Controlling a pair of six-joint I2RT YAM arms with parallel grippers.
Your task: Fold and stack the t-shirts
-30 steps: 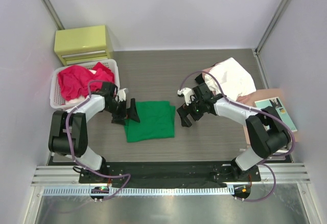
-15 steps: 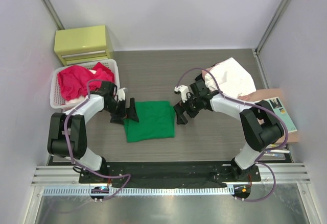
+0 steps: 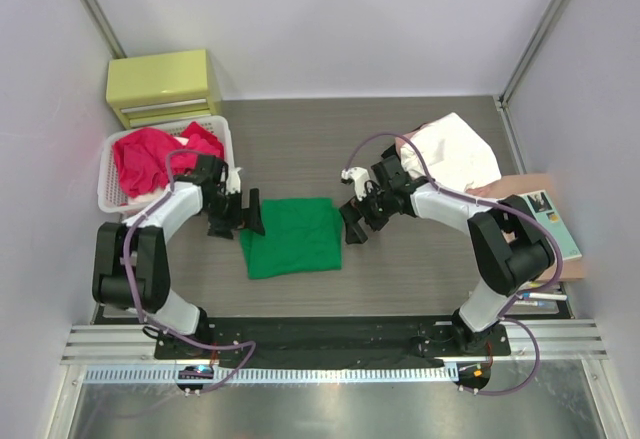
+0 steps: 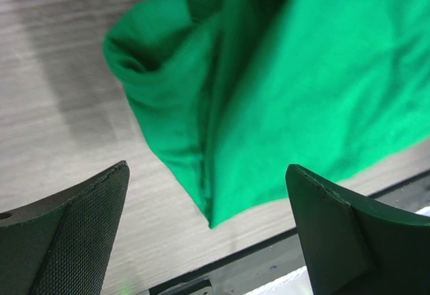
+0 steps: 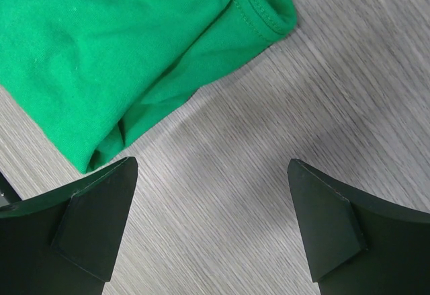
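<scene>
My left gripper (image 3: 249, 215) and right gripper (image 3: 353, 223) gape wide, empty, flanking the green shirt (image 3: 292, 237) on the table (image 3: 300, 149) at its 9 and 3 o'clock edges. To fold cleanly I'd catch every layer at each edge and lift both evenly.

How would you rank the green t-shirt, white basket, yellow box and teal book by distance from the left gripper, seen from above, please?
From the left gripper:
1. green t-shirt, right beside it
2. white basket, back left
3. yellow box, back corner
4. teal book, right edge
</scene>
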